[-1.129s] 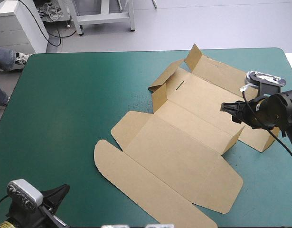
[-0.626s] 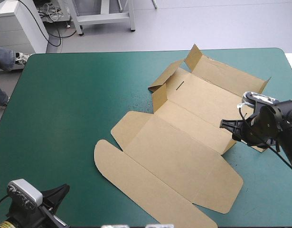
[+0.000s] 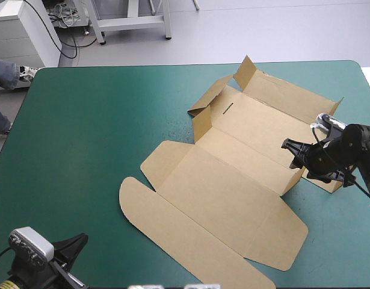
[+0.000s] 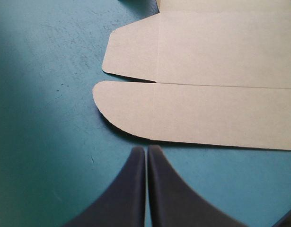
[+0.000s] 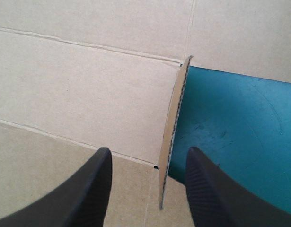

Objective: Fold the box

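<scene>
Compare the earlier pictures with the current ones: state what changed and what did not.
The right tool shifted toward the near edge of the table and now stands open astride a raised flap at the right end of the box, gripping nothing. The box and the shut left tool stayed put.

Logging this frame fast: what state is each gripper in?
Left gripper: shut, empty, the box ahead of it.
Right gripper: open, straddling the box's upright flap.

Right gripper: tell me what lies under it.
Under the open black right gripper stands a raised flap edge of the brown cardboard box, flat board on one side, teal-green table cover on the other. What its fingers cover is hidden.
</scene>
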Available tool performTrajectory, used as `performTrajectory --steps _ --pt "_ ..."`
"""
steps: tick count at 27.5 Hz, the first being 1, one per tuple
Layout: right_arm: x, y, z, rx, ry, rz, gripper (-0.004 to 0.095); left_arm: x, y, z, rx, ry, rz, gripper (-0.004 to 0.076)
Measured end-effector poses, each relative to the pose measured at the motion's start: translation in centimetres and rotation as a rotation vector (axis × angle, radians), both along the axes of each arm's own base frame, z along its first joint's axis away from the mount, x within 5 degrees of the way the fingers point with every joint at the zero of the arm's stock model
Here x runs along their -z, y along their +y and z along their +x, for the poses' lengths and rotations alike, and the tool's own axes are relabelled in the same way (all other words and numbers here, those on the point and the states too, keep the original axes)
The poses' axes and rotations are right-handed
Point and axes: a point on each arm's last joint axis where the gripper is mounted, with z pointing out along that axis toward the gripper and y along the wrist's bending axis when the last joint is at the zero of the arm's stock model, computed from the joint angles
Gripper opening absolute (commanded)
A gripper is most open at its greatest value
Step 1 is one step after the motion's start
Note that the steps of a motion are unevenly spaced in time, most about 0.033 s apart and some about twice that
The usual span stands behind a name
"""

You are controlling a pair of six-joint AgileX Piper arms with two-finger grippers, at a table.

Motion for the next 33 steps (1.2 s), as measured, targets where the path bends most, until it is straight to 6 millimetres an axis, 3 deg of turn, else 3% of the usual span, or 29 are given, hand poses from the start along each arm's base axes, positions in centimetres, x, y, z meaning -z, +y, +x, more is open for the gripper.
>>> performTrajectory --steps 7,13,19,25,33 --pt "3.0 0.0 2.2 -0.002 0.095 0.002 0.0442 0.0 0.0 0.0 0.000 0.000 0.001 -0.0008" --pt "3.7 -0.3 2.6 0.012 0.116 -0.026 0.0433 0.0 0.0 0.0 0.000 0.000 0.001 -0.0008" --pt "4.3 -0.3 3.0 0.012 0.137 -0.028 0.0291 0.0 0.0 0.0 0.000 0.000 0.001 -0.0008" --pt "4.7 -0.3 3.2 0.010 0.150 -0.027 -0.0024 0.0 0.0 0.0 0.002 -0.002 0.003 -0.0008" --pt "4.7 -0.3 3.2 -0.026 0.146 -0.040 -0.0016 0.0 0.0 0.0 0.002 -0.002 0.003 -0.0008"
